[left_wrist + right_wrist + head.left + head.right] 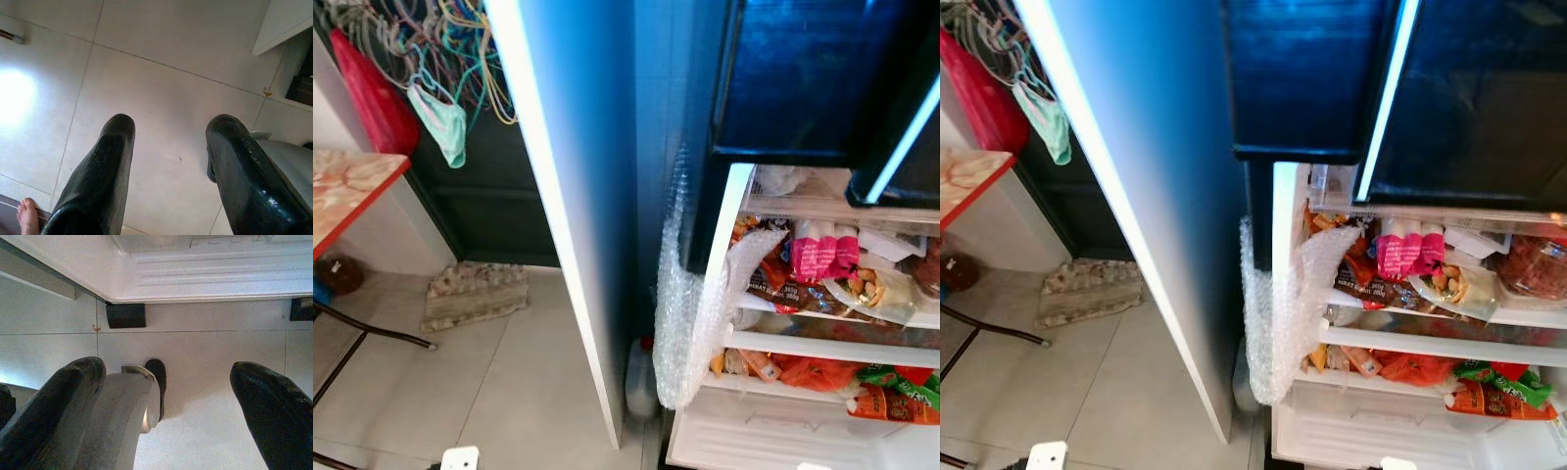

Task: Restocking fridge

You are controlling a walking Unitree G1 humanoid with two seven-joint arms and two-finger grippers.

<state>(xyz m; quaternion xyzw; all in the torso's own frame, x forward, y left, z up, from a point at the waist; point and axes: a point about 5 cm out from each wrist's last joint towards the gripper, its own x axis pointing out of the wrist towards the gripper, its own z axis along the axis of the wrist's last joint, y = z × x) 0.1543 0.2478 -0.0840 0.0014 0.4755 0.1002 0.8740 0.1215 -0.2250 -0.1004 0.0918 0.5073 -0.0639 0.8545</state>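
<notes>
Left gripper [168, 142]: hung low and pointed down at the floor [161, 88]; its two glossy black fingers [105, 171] are spread wide, with bare tile seen between them and nothing held.
Right gripper [171, 396]: also pointed down, near the foot of the fridge; its fingers [274, 406] are spread wide and empty.
Robot leg [122, 416]: a rounded silver-grey shell ending in a dark foot is seen between the right fingers, resting on the floor.
Fridge [1312, 78]: open, dark glossy blue outside, white plastic inside; it stands ahead and to the right in the eye views.
Partition: beside the fridge, seen edge-on as a tall white strip with a blue face.
Shelves [822, 348]: white, flat-fronted and crowded with crinkled packets in orange, red and green.
Pink packet [824, 257]: set upright on the upper visible shelf, beside a clear bag of nuts [871, 286].
Jar [1538, 266]: clear, with reddish contents, shown at the right end of that shelf in the right eye view.
Bubble wrap [690, 313]: a clear, dimpled sheet draped over the left edge of the fridge interior, hanging down past the lower shelves.
Floor: pale, smooth square tiles with thin grout lines; a bright glare patch is seen in the left wrist view.
Bare foot [28, 218]: a person's toes at the frame edge of the left wrist view.
Worktop [347, 191]: marbled top with a red edge on thin black legs, far left.
Mat [475, 294]: a patterned, rumpled rectangle by the wall.
Hangers [440, 39]: thin coloured wire loops, tangled, with a pale green garment [442, 122] hung below.
</notes>
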